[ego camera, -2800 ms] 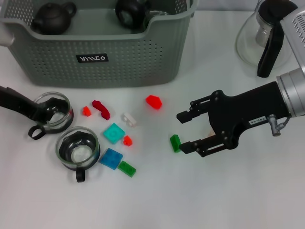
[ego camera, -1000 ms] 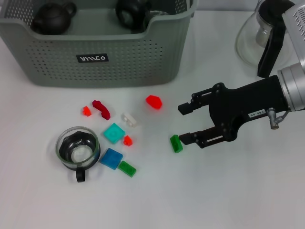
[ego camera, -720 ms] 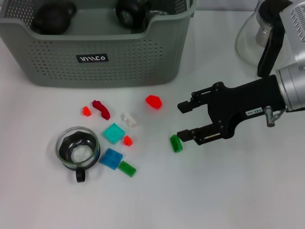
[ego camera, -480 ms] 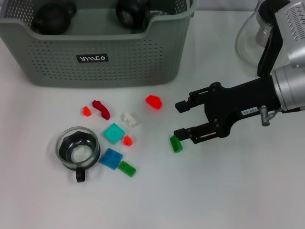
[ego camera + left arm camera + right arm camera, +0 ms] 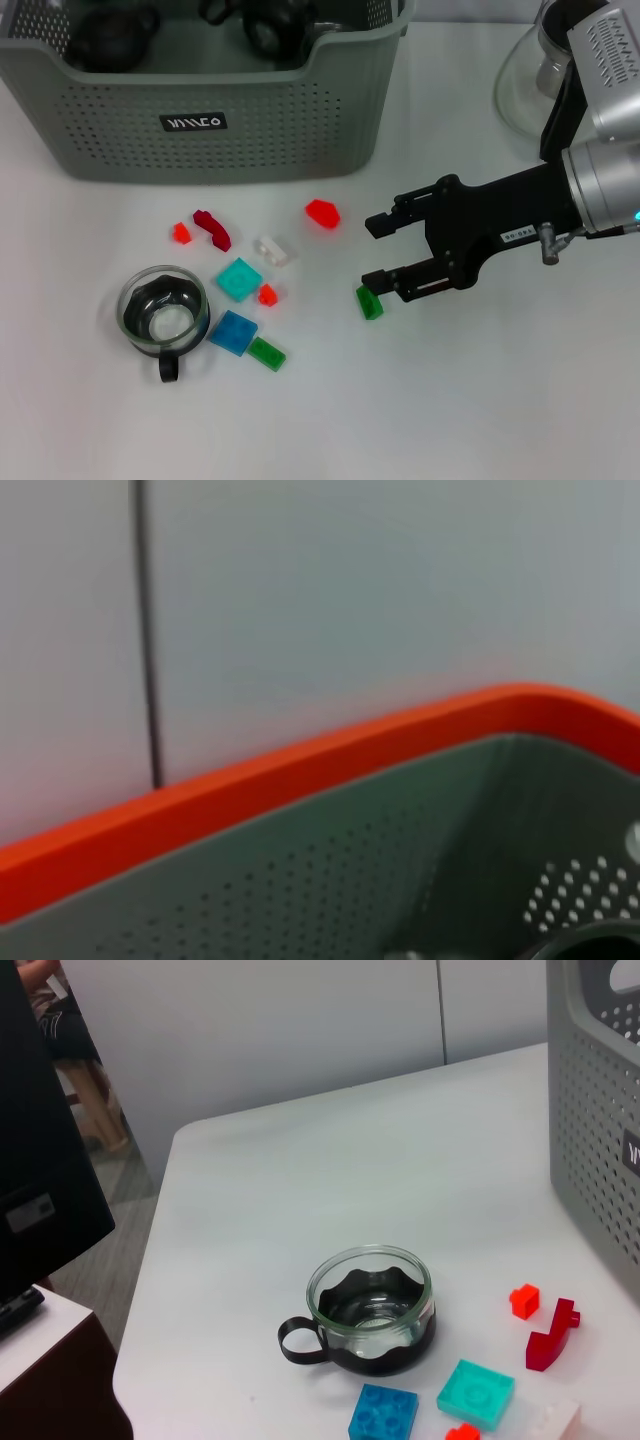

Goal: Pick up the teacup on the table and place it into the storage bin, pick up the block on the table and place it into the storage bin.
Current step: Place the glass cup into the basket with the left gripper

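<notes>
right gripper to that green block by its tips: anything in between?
Nothing visible. The right gripper is open above the bare table, its lower fingertip right beside the green block in the head view. The nearest other piece, the red block, lies off to the side toward the bin.

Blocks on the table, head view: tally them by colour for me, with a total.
Red: 4
Green: 2
Teal: 1
Blue: 1
White: 1
Total: 9 blocks
</notes>
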